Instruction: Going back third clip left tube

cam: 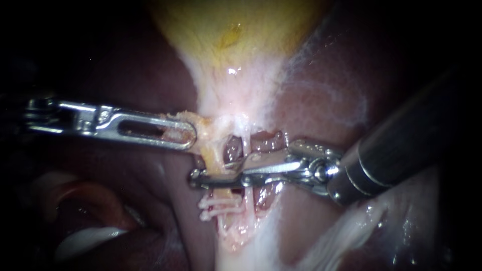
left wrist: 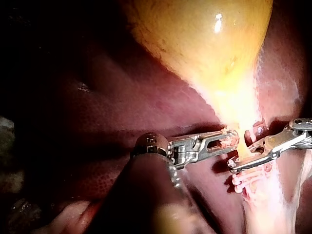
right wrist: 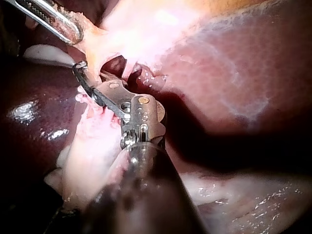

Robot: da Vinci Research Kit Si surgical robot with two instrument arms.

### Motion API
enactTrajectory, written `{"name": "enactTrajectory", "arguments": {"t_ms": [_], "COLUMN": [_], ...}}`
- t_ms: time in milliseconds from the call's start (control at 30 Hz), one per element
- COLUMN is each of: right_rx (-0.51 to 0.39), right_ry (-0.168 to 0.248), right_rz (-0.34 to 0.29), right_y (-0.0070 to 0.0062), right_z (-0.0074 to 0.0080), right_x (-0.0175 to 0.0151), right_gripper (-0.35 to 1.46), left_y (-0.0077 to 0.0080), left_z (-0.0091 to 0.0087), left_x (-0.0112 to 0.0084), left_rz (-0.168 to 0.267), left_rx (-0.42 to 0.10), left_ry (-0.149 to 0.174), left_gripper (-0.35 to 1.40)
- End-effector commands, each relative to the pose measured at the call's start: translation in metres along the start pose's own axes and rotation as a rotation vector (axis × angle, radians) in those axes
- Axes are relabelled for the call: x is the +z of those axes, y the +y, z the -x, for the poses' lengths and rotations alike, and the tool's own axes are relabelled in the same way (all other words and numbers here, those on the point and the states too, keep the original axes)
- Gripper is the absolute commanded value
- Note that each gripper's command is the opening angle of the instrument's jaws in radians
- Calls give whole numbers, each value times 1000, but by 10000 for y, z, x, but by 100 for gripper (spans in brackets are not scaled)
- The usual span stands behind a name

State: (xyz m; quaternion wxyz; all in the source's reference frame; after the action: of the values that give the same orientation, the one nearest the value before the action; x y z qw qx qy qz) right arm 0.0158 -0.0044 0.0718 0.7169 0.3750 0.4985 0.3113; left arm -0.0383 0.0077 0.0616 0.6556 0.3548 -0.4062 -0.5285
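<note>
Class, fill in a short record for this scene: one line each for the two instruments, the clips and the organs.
Left instrument: jaws shut on tissue just below the gallbladder
Right instrument: tip lies across the left tube
Clips: white, on the left tube, on the far side of the right instrument from the gallbladder
Liver: dark red, on both sides of the tubes

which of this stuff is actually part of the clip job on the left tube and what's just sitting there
Part of the job:
- right instrument, tip at the left tube
- white clips on that tube
- left instrument, jaws shut on pale tissue, holding it aside

Just there:
- gallbladder
- liver
- right tube
</note>
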Motion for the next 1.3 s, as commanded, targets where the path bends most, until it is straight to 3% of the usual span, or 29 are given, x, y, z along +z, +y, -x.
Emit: {"name": "enactTrajectory", "arguments": {"t_ms": [33, 100, 233, 333, 833, 1133, 1300], "right_rx": [-5, -71, -236, -283, -399, -444, -488], "right_ry": [0, 8, 41, 39, 33, 33, 34], "right_rz": [-1, -6, 14, 20, 31, 41, 41], "right_y": [0, -1, 1, 2, -1, -1, -8], "right_z": [0, 0, -1, -2, 6, 4, -4], "right_x": [0, 0, 3, 4, -15, -56, -95], "right_gripper": [-35, -32, 40, 49, 50, 50, 50], "left_y": [0, 0, 0, 1, 1, 2, 2], "left_z": [0, 0, -1, -1, -2, -2, -2], "left_x": [0, 0, -1, -2, -3, -5, -6], "left_rz": [0, 0, 0, 0, -1, -2, -2], "left_rx": [0, 0, 0, 0, 1, 1, 2], "left_ry": [0, 0, 0, 0, 1, 2, 2], "left_gripper": [-35, -35, -35, -35, -35, -35, -35]}}
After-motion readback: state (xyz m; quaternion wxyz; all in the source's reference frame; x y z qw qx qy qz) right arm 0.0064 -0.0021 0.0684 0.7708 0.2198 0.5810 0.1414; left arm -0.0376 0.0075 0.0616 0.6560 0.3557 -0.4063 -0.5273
